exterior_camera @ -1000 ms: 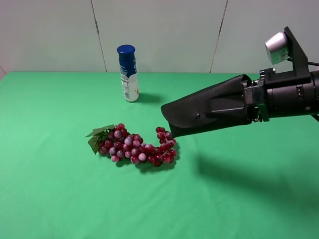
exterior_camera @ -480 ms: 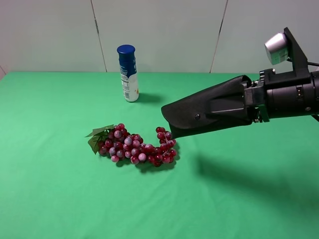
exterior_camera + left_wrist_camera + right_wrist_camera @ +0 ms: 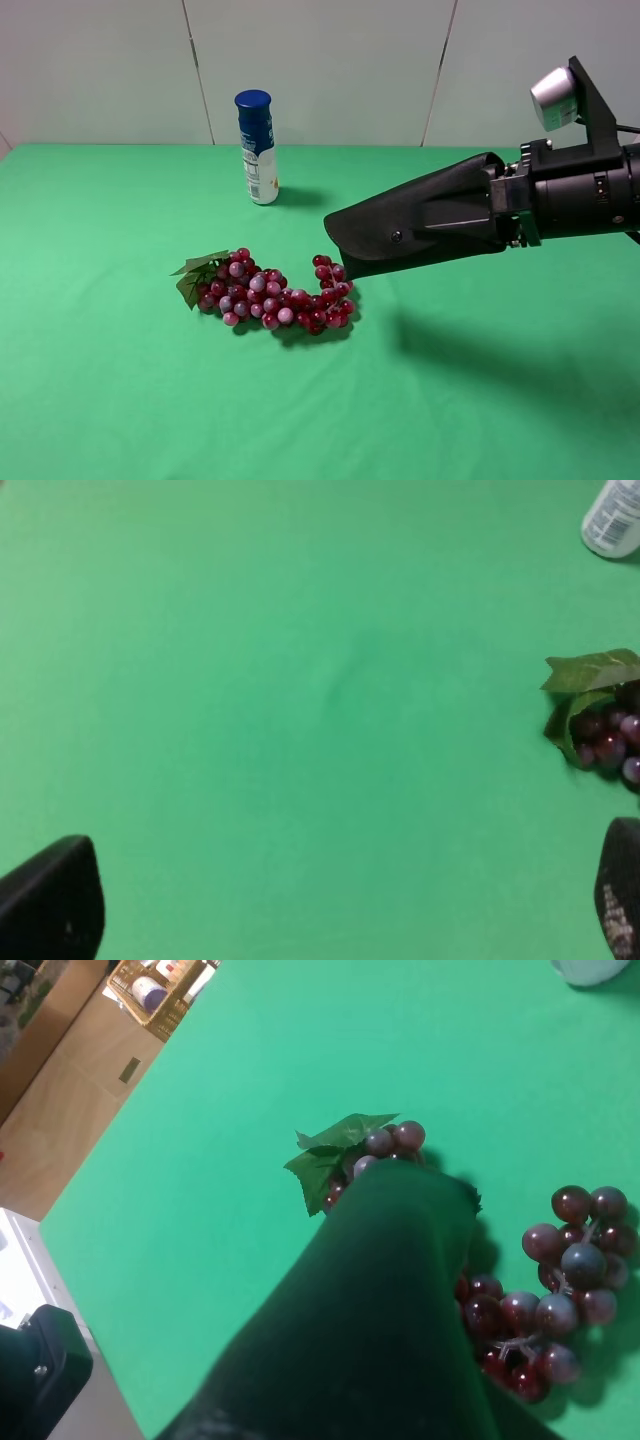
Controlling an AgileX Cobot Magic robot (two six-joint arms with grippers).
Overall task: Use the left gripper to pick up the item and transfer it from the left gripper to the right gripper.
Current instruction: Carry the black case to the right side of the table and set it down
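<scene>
The black glasses case (image 3: 420, 225) hangs in the air over the right half of the green table, its free end above the right end of the grape bunch. My right gripper (image 3: 505, 212) is shut on its other end. In the right wrist view the case (image 3: 370, 1310) fills the lower middle and hides the jaws. My left gripper (image 3: 335, 905) is out of the exterior high view. In the left wrist view its two fingertips (image 3: 50, 900) stand far apart, open and empty, above bare green cloth.
A red grape bunch (image 3: 270, 292) with green leaves lies mid-table; it also shows in the right wrist view (image 3: 540, 1290) and the left wrist view (image 3: 600, 730). A blue-capped bottle (image 3: 257, 147) stands at the back. A wicker basket with things in it stands beyond the table's left edge.
</scene>
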